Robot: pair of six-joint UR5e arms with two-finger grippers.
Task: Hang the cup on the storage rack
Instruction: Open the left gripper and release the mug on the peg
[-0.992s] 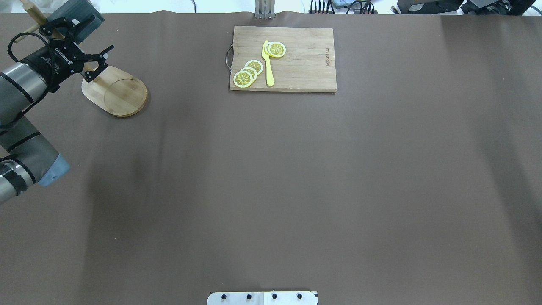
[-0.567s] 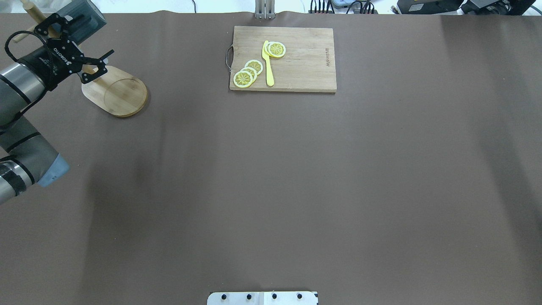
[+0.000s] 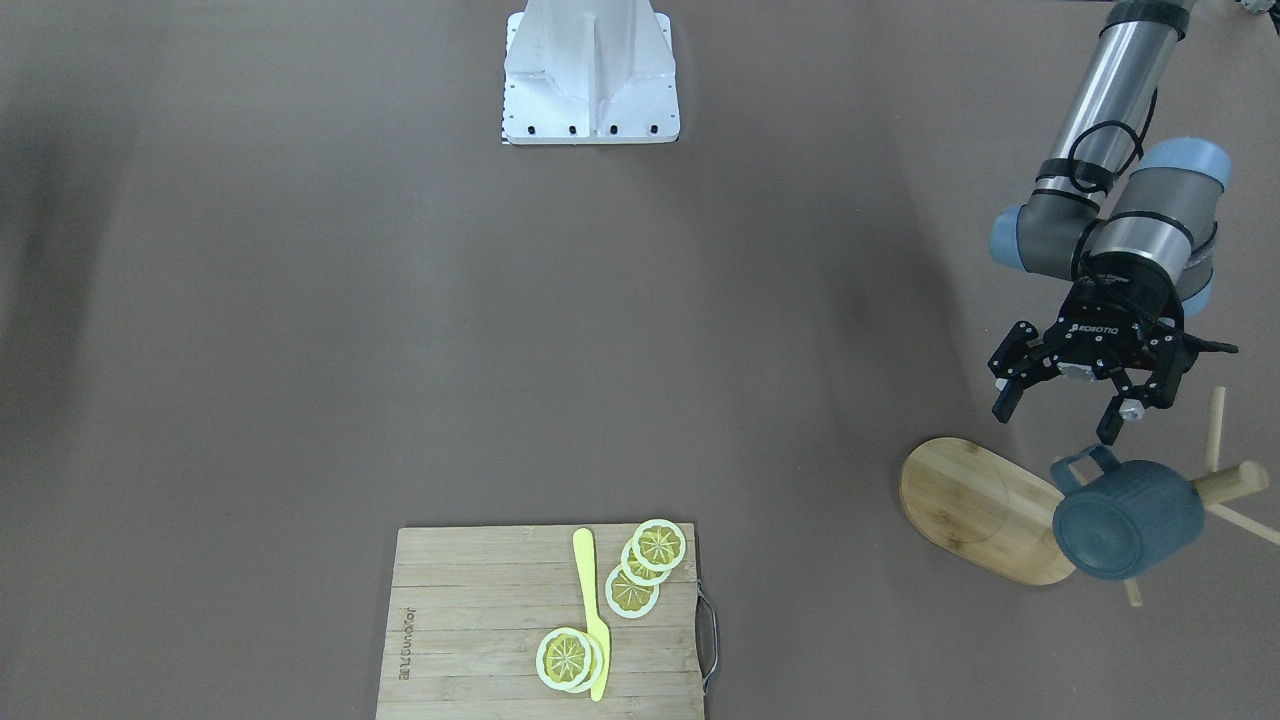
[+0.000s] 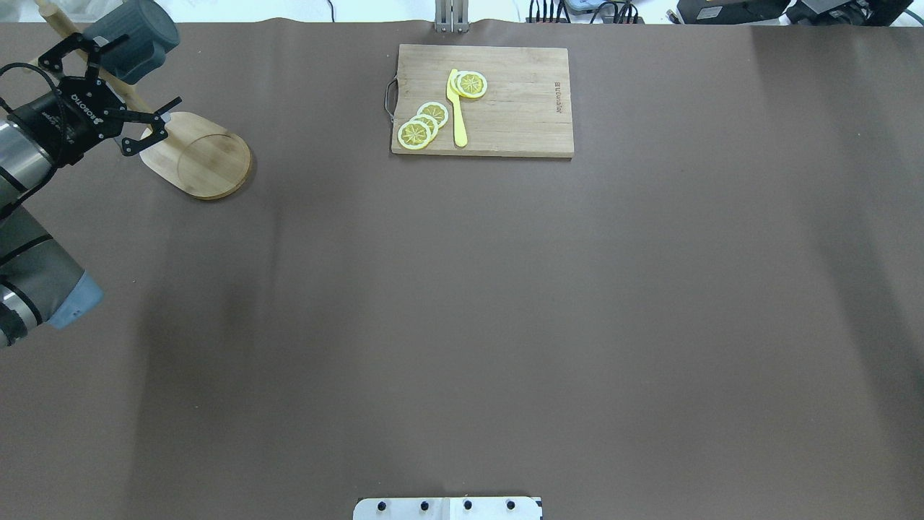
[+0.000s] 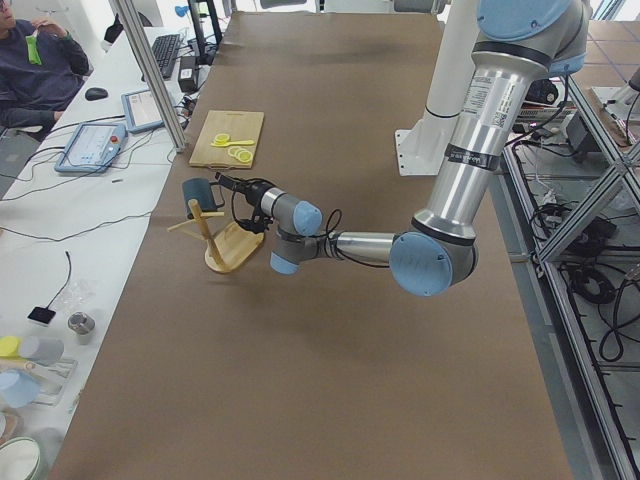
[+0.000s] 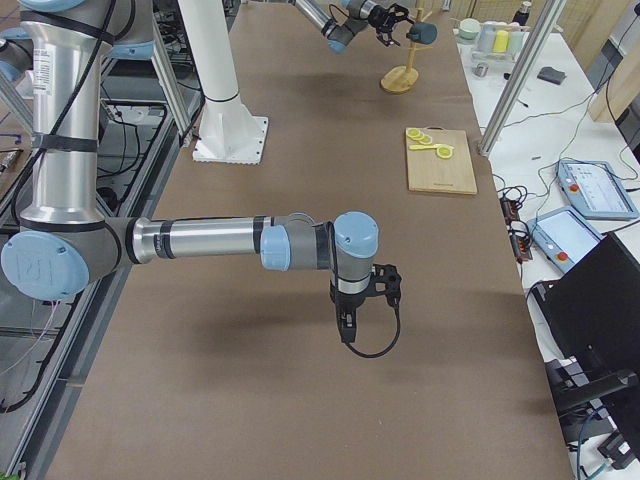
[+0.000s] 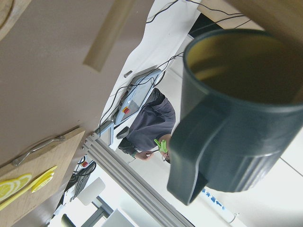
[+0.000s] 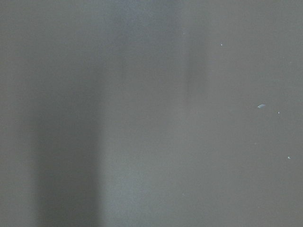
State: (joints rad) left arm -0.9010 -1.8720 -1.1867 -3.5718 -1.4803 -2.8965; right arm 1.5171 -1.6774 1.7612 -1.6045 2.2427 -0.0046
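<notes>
The blue-grey ribbed cup [image 3: 1125, 520] hangs off the table on the wooden storage rack [image 3: 985, 510], up by the post [image 3: 1228, 483]. Its handle points toward my left gripper. I cannot tell which peg carries it. My left gripper [image 3: 1057, 420] is open and empty, a short way back from the handle and touching nothing. The overhead view shows the cup [image 4: 133, 40], rack base [image 4: 206, 155] and left gripper [image 4: 137, 76]. The left wrist view shows the cup [image 7: 227, 127] close up, yellow inside. My right gripper [image 6: 345, 325] hangs low over bare table; it is open.
A rectangular cutting board [image 4: 498, 108] with lemon slices and a yellow knife lies at the far middle of the table. The robot base plate [image 3: 590, 70] is at the near edge. A person sits beyond the table's far edge [image 5: 40, 70].
My open left gripper has drawn back from the cup, toward the robot and to the left in the overhead view. The cup stays on the rack and is now mostly uncovered.
</notes>
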